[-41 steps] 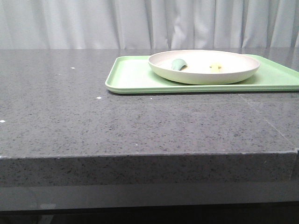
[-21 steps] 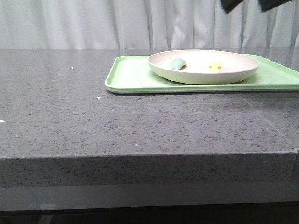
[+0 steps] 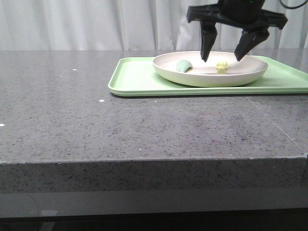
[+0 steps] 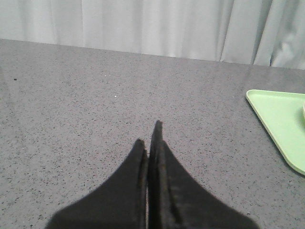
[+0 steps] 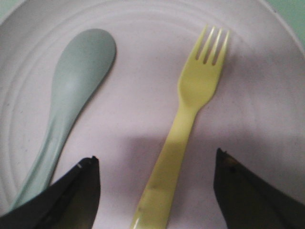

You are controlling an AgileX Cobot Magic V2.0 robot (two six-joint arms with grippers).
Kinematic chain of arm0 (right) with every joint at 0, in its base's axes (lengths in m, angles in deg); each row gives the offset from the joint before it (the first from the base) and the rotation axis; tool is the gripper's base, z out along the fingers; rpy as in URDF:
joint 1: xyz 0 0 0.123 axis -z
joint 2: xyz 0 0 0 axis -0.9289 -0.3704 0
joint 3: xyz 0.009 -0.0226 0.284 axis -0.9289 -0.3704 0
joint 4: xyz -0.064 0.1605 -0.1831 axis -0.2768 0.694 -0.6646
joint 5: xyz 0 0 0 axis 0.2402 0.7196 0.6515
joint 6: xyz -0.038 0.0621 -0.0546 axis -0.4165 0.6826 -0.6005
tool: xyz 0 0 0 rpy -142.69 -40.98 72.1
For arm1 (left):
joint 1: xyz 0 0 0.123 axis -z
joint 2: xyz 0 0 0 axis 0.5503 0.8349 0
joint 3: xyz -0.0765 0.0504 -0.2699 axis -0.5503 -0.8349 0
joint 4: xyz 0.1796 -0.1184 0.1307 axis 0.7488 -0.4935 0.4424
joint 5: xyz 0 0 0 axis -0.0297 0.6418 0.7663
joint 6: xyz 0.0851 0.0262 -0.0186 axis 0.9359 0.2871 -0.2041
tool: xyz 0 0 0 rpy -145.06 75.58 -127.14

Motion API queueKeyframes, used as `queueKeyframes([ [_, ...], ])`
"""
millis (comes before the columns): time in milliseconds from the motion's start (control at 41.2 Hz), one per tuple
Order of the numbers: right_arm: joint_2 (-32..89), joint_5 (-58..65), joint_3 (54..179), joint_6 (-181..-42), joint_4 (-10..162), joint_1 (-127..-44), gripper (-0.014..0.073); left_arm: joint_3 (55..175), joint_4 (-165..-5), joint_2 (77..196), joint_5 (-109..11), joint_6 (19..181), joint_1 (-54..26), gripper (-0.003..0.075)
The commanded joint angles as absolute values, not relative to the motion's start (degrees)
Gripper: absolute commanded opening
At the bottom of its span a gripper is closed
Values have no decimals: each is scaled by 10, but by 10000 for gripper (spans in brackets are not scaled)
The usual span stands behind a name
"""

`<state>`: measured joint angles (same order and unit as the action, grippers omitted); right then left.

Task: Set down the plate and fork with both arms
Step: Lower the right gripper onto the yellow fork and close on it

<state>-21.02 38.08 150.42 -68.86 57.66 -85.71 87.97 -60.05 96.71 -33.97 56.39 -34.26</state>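
Cream-white matte plate (image 3: 210, 69), round and shallow with a low rim, resting on a flat light green tray (image 3: 139, 79) at about 1 o'clock on the speckled grey stone table (image 3: 120, 125), white curtain (image 3: 96, 24) behind. Contents of plate: one pale yellow fork (image 5: 188, 119), lying flat, tines toward the far rim; one grey-green spoon (image 5: 71, 95), lying flat at the fork's 9 o'clock, bowl toward the far rim, the two apart and roughly parallel. From the front only the fork's tines (image 3: 222, 67) and the spoon's bowl (image 3: 184, 66) rise above the rim. Right gripper (image 3: 222, 57): black, claw-fingered, hanging over the plate, fingers spread wide, tips pointing down on either side of the fork's handle, touching nothing; in the right wrist view the handle runs up between the two finger tips (image 5: 81, 191). Left gripper (image 4: 150, 143): over bare table, well apart from the tray's corner (image 4: 281, 124), fingers pressed together, holding nothing
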Motion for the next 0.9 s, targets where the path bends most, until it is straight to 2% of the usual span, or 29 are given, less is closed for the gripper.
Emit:
queueKeyframes([
  [0,-200,371,1544,-664,562,-848,526,894,-604,972,-388,558,-343,-18],
  [874,-226,348,1552,-643,572,-833,526,894,-604,972,-388,558,-343,-18],
])
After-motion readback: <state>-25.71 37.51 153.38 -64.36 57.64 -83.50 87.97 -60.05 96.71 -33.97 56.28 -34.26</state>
